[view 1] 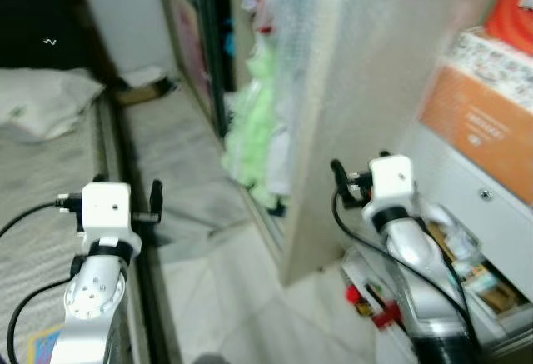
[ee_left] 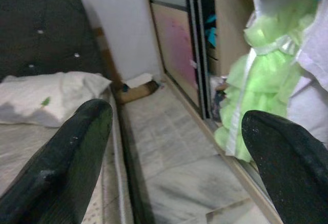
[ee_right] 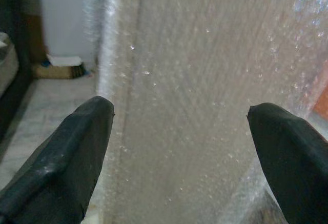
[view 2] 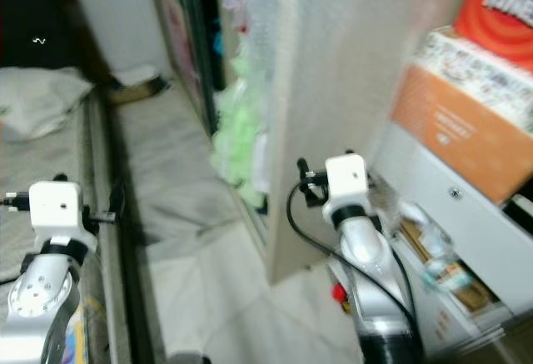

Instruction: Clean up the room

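Note:
My left gripper [ee_left: 177, 112] is open with nothing between its fingers, held over the edge of the bed [view 1: 42, 214] and facing down the narrow aisle. Pale green frilly clothing [view 1: 254, 122] spills out of the open wardrobe onto the aisle's right side. My right gripper [ee_right: 180, 106] is also open and holds nothing. It faces a tall panel wrapped in bubble wrap [view 1: 366, 72] that leans upright just ahead of it. A small flat brown item with white paper on it [view 1: 146, 89] lies on the floor by the far wall.
A white pillow [view 1: 42, 102] lies on the bed on the left. On the right, a white unit carries an orange box [view 1: 475, 122] and has an open drawer [view 1: 487, 285] of small items. Something red [view 1: 366, 301] lies on the floor near its foot. Pale marble floor [view 1: 233, 297] runs between them.

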Available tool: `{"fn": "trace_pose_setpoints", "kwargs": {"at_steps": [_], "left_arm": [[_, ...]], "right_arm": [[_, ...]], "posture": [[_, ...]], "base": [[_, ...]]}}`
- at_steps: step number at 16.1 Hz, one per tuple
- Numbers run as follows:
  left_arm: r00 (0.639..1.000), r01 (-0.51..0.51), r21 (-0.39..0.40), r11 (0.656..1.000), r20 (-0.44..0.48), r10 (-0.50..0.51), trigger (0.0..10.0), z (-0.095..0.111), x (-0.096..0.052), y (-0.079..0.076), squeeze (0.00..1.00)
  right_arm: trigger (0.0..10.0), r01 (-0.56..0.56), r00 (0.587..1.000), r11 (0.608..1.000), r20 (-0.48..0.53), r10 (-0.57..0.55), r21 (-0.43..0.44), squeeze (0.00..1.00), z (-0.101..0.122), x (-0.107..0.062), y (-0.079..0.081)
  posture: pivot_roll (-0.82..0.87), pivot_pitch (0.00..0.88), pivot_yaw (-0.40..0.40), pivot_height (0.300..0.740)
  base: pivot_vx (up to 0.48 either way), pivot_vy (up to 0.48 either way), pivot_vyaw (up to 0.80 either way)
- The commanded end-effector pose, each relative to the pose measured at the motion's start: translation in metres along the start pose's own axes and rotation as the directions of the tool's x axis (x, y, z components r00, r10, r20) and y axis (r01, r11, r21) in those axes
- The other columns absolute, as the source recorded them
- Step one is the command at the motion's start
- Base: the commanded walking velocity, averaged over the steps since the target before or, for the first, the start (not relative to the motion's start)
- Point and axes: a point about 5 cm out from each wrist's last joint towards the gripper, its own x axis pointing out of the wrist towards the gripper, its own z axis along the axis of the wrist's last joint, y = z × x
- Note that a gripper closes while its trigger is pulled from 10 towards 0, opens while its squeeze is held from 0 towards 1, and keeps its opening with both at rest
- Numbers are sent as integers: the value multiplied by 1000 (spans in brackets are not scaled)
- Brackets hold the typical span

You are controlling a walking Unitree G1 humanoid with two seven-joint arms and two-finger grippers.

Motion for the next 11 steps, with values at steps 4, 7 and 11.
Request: {"fn": "trace_pose_setpoints", "kwargs": {"at_steps": [4,7,11], "left_arm": [[997,-65,4,998,-30,65,10000,-3,-17,10,0],[998,-62,5,998,-22,63,10000,-1,-13,10,0],[998,-55,0,998,-20,55,10000,-1,-11,8,0]], "right_arm": [[10000,32,999,999,-40,-32,-22,0,-4,-21,-17],[10000,0,999,999,-35,-1,-32,0,-2,-26,-13],[10000,-48,998,998,-29,47,-41,0,0,-29,-11]], "posture": [[0,0,-8,740],[-4,0,-7,740],[-3,0,-10,740]], "base": [[0,0,800],[0,0,800],[0,0,800]]}}
